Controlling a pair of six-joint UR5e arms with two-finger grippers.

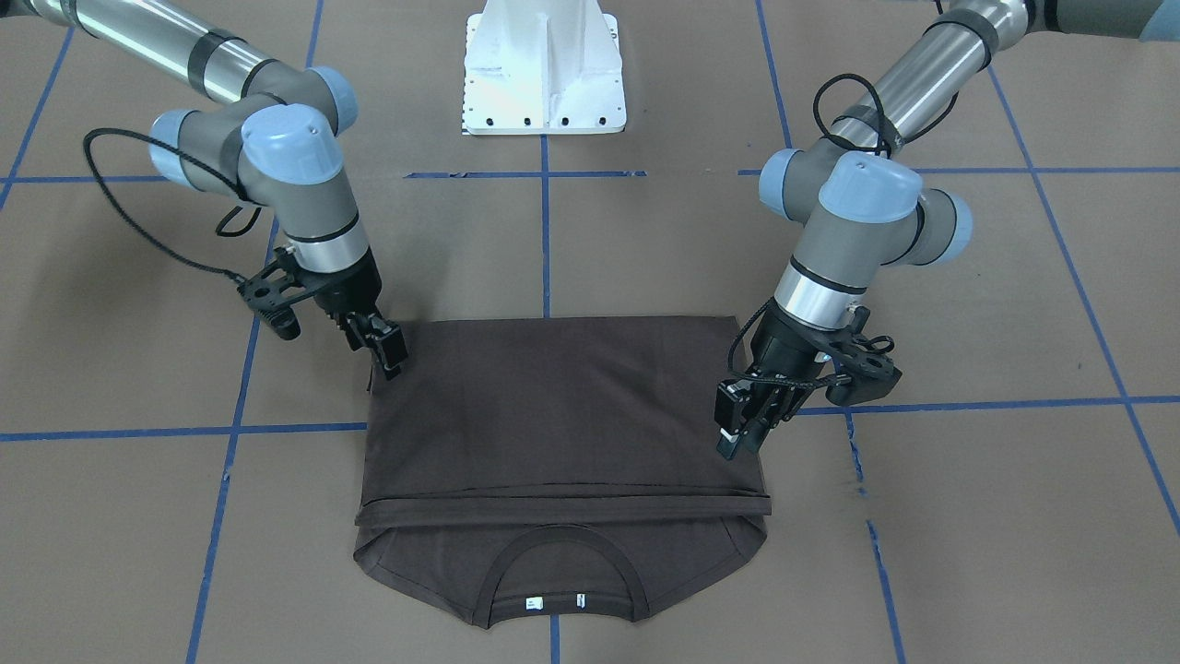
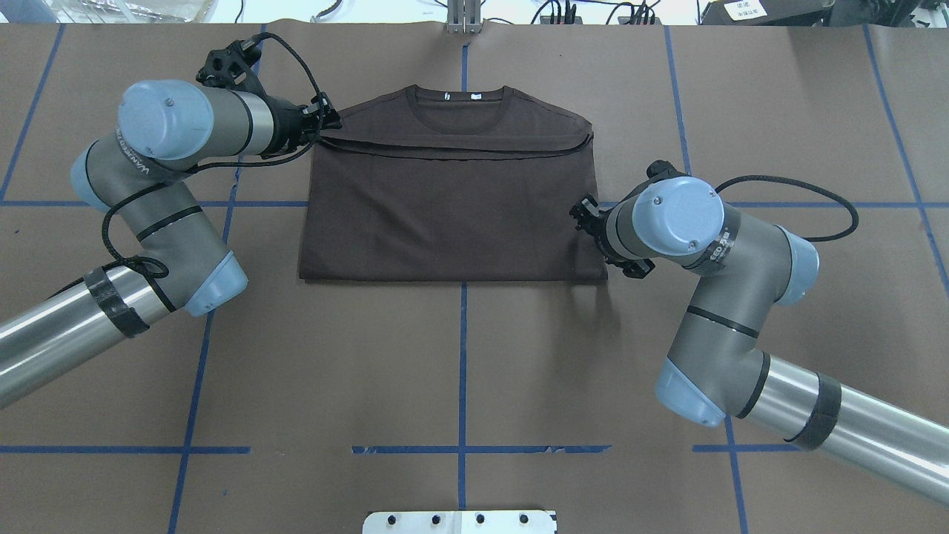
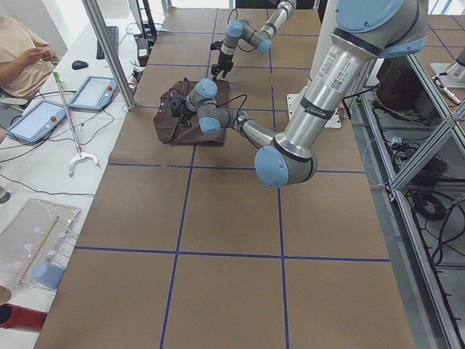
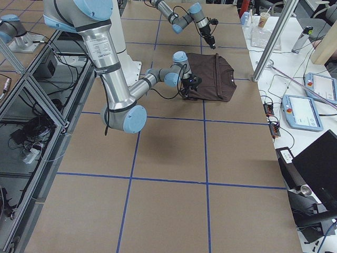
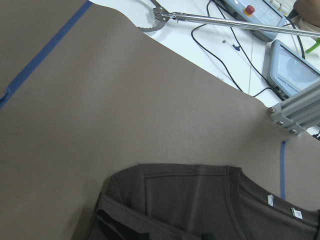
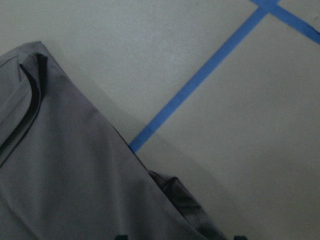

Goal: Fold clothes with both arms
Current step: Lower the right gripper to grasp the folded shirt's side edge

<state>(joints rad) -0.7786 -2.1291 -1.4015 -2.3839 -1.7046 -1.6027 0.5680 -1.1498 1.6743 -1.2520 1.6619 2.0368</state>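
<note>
T-shirt (image 1: 553, 406) on taped table (image 1: 590, 249), pedestal (image 1: 544, 74) beyond

Left arm (image 2: 163, 230), right arm (image 2: 726, 326): silver-grey tubes, light blue caps (image 2: 167, 119), black bands (image 2: 118, 300)

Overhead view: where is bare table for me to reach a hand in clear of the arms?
Widest bare patch: the table between the near fold of the T-shirt and the pedestal base, flanked by the left arm and right arm. Crowded: the shirt's two sides, where the left gripper and right gripper sit. Beyond the collar, only a narrow strip.
</note>
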